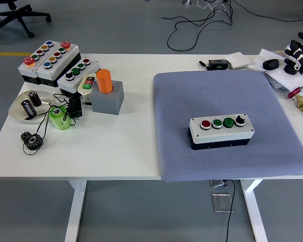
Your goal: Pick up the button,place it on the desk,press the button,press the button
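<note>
**A:** Well, start with the robot hand. Where is it?

**B:** Only the right hand (301, 50) shows, at the picture's right edge, up beyond the far right corner of the blue mat (192, 101). Its dark fingers (295, 49) look spread and it has hold of nothing. The left arm is out of view.

**A:** And the button?

**B:** The button box (221, 132) sits on the mat, near its middle, well apart from the hand. It lies flat, its row of a red, two green and a black knob facing up, which I judge leaves them easy to press from above.

**A:** So how far along?

**B:** The box is already set down; whether the presses are done I cannot tell. The hand so far off suggests a pause or a finish.

**A:** Anything else around the mat?

**B:** Left of it, a grey block (109, 98) holds an orange cylinder (104, 80) upright, with more button boxes (50, 60) behind. A clear dish (16, 110) keeps small dark parts together, and a gear (32, 139) lies nearer the edge. Right of the mat sits a brass valve (301, 101) with a red handle.

**A:** Any writing?

**B:** None legible; labels are too small.
</note>
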`<state>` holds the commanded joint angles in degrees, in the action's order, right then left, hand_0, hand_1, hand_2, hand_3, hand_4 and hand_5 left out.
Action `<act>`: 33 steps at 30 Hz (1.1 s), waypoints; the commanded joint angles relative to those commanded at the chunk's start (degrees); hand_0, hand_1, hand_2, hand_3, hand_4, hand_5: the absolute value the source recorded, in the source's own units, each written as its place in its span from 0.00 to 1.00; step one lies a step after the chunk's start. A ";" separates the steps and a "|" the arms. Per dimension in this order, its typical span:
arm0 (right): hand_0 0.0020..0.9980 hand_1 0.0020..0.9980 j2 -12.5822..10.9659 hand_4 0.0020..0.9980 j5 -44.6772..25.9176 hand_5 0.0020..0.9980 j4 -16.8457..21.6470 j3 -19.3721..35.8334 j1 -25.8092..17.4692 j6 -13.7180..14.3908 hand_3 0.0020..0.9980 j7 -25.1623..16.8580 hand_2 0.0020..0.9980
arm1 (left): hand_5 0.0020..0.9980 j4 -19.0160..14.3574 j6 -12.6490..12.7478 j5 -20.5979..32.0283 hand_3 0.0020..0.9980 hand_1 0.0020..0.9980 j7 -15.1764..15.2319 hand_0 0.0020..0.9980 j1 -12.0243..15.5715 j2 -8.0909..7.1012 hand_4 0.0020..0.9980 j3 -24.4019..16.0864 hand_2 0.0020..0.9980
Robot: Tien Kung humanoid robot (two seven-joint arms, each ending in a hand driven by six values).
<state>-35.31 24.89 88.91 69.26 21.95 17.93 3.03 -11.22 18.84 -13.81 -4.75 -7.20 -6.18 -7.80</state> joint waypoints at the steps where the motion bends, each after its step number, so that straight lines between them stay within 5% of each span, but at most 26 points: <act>1: 0.84 0.82 0.00 0.67 -2.23 0.41 -0.09 0.05 -0.12 -0.07 0.91 0.10 0.87 | 1.00 0.01 0.00 0.00 0.44 0.53 -0.03 0.60 0.02 0.02 0.27 0.05 0.49; 6: 0.84 0.81 -0.06 0.67 -11.57 0.40 0.15 0.66 -0.70 -0.30 0.90 0.53 0.86 | 1.00 0.03 0.02 -0.07 0.44 0.53 -0.11 0.60 0.06 0.06 0.27 -0.02 0.49; 33: 0.83 0.79 -0.33 0.67 -11.55 0.43 0.19 1.16 -0.78 -0.63 0.88 1.66 0.85 | 1.00 0.03 0.03 -0.08 0.44 0.53 -0.14 0.60 0.09 0.20 0.27 0.06 0.50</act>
<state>-35.64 13.33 89.10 70.42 21.17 17.30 4.69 -11.19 18.87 -13.88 -4.89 -7.12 -5.98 -7.74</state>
